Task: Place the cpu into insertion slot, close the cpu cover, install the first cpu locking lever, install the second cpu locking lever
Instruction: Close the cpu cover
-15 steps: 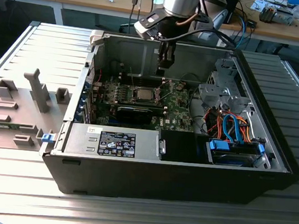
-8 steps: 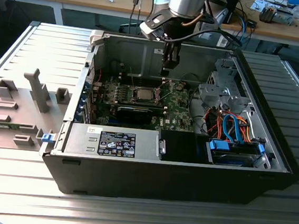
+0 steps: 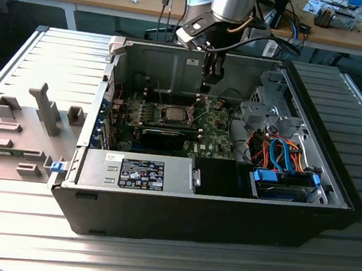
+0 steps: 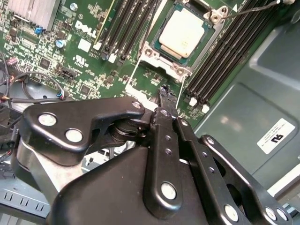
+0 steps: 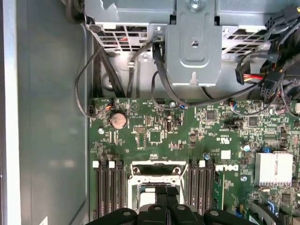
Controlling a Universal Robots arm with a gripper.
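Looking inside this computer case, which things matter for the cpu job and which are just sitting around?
For the job:
cpu
cover
lever
hand, shut

Just there:
memory slots
coin battery
heatsink
cables
drive cage

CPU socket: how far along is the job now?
Done: the cpu lies in the insertion slot, the cpu cover apparently down around it. In hand: nothing; the gripper hovers near it, jaws shut. Left: a thin lever wire sticks out sideways, so locking looks unfinished.
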